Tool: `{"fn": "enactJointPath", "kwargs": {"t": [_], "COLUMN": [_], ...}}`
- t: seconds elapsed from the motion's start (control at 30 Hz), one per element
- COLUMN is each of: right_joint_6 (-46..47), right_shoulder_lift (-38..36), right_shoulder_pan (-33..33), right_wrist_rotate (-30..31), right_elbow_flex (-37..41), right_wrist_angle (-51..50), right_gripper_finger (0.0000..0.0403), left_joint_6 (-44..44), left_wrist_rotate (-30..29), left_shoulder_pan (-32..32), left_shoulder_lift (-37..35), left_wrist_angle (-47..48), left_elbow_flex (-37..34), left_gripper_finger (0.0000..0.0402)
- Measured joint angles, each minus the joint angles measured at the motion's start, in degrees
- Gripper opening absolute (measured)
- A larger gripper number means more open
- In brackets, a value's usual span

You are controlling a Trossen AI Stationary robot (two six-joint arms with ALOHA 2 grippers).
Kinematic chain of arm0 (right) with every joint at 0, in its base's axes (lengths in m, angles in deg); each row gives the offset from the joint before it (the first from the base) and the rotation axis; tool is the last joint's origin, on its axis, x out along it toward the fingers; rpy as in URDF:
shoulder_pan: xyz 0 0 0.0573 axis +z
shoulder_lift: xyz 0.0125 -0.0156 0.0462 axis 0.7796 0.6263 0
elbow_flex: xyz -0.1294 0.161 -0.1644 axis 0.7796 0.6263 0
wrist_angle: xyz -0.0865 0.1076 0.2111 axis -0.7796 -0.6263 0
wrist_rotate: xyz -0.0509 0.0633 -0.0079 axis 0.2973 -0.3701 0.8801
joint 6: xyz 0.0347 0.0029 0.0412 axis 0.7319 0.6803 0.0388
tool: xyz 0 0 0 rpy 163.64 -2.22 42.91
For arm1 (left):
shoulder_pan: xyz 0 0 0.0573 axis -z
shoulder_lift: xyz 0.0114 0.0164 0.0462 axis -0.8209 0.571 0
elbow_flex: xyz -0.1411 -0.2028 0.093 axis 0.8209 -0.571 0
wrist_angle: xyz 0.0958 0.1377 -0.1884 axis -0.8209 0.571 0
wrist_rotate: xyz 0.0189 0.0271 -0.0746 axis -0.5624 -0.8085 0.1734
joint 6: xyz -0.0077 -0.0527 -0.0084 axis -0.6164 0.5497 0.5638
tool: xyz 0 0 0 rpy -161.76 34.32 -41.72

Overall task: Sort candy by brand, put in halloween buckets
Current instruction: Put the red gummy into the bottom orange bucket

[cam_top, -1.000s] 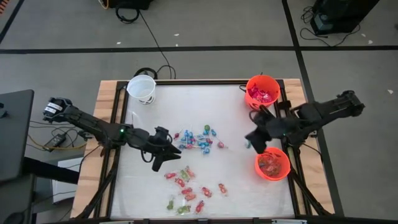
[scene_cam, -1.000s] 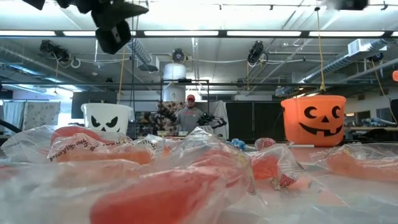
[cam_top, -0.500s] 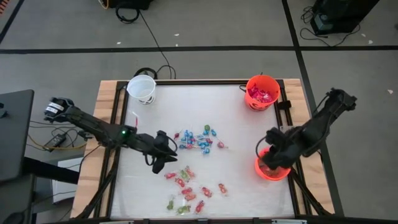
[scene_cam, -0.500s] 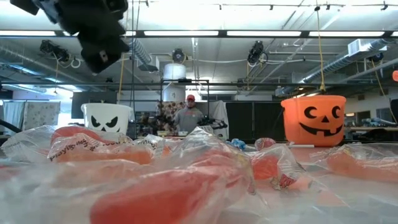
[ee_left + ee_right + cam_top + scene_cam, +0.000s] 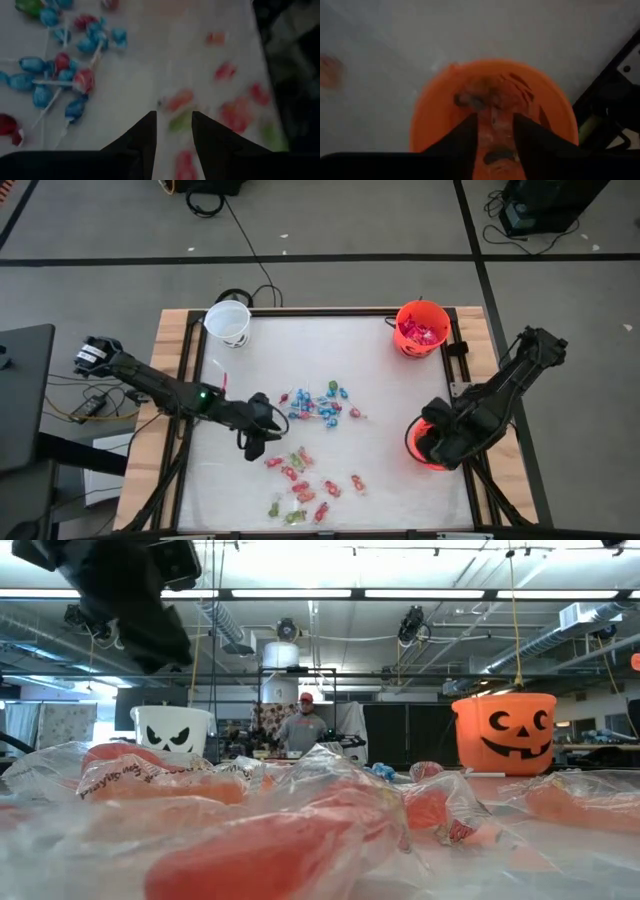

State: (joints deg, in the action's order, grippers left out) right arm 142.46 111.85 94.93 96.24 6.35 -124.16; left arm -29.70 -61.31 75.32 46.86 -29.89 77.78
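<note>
Candy lies loose in the table's middle: blue and red lollipops and, nearer the front, small red, green and orange wrapped pieces. My left gripper hangs open above the table beside the wrapped pieces, fingers slanting down, nothing between them. My right gripper points down, open, over the near orange bucket, which holds candy and stands at the right edge. A second orange bucket with red packets stands far right, a white bucket far left.
The white mat lies inside a wooden frame with dark rails along both sides. In the low view, wrapped candy fills the foreground, and a person stands far behind the table.
My right gripper has swung from between the two orange buckets toward the table's near edge and down, tipping until it points down over the near orange bucket. My left gripper has sunk a little toward the wrapped candy and tipped further down.
</note>
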Motion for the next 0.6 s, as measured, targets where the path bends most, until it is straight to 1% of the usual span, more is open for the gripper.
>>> {"fn": "enactJointPath", "kwargs": {"t": [0.1, 0.2, 0.27, 0.4, 0.53, 0.6], "right_joint_6": [2.41, 2.50, 1.87, -0.76, -2.63, -3.73], "right_shoulder_lift": [0.12, 0.32, 0.32, 0.32, 0.52, 0.71], "right_shoulder_pan": [0.09, -0.13, -0.77, -2.26, -3.69, -4.39], "right_wrist_rotate": [7.82, 16.18, 19.48, 20.58, 20.60, 20.80], "right_elbow_flex": [-3.73, -7.25, -8.93, -10.48, -10.48, -10.48], "right_wrist_angle": [-1.16, -0.71, -0.36, -0.06, 0.50, 1.36], "right_gripper_finger": [0.0165, 0.0169, 0.0167, 0.0166, 0.0166, 0.0166], "left_joint_6": [-1.48, -2.33, -2.78, -0.98, 1.36, 1.95], "left_wrist_rotate": [0.17, 1.80, 3.31, 5.93, 5.33, 7.25], "left_shoulder_pan": [1.52, 2.98, 3.83, 5.59, 7.33, 7.28], "left_shoulder_lift": [2.76, 5.75, 7.63, 11.02, 15.59, 17.43], "left_wrist_angle": [-0.19, -0.67, -0.77, -2.14, -3.16, -5.20], "left_elbow_flex": [-0.02, -0.02, -0.02, -0.02, -0.02, -0.13], "left_gripper_finger": [0.0139, 0.0145, 0.0147, 0.0148, 0.0148, 0.0148]}}
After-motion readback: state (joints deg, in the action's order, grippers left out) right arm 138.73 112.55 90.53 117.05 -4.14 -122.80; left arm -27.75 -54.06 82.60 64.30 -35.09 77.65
